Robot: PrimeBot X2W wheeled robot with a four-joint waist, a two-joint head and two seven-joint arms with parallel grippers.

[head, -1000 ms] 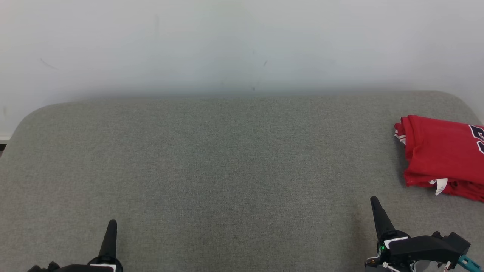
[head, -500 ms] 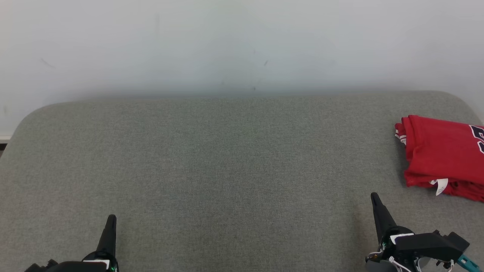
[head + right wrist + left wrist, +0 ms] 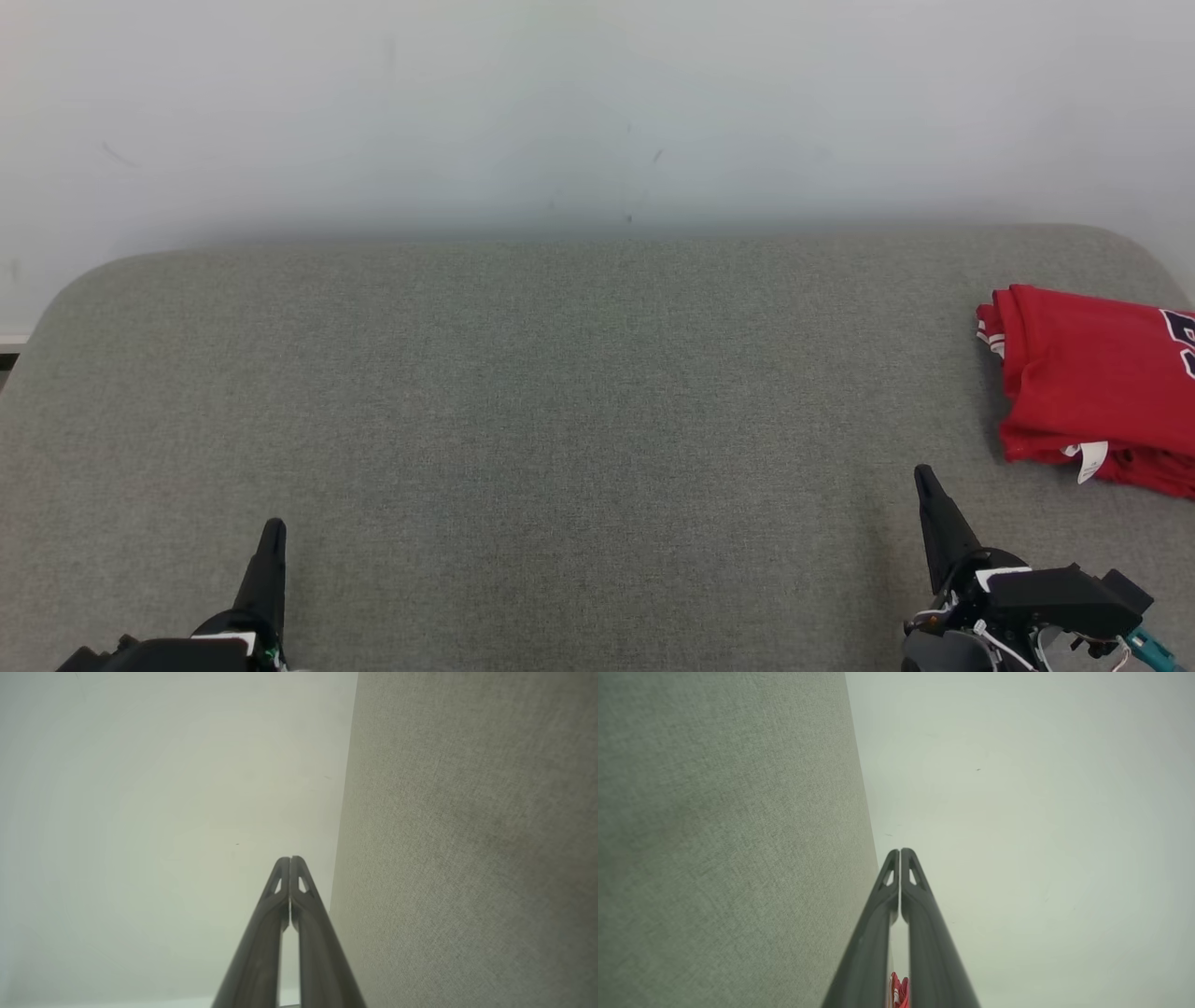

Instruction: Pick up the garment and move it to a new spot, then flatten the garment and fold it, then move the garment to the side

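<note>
Right gripper (image 3: pixel 926 481) clenched on nothing near the bench's (image 3: pixel 560 392) front edge; left gripper (image 3: pixel 272 534) likewise clenched, well apart toward the front-left corner. Folded red garment (image 3: pixel 1092 383) at the right edge, beyond and outward of the right gripper, plainly the nearer arm.

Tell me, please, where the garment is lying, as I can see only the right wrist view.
Observer: In the head view the red garment lies folded at the right edge of the grey padded surface, ahead and to the right of the right gripper.
Operator: Thank you. Is the left gripper holding anything?
Observer: No. The left wrist view shows the left gripper shut on nothing, fingers pressed together.
Operator: Is my gripper touching the garment?
Observer: No, bare grey fabric lies between them in the head view.
</note>
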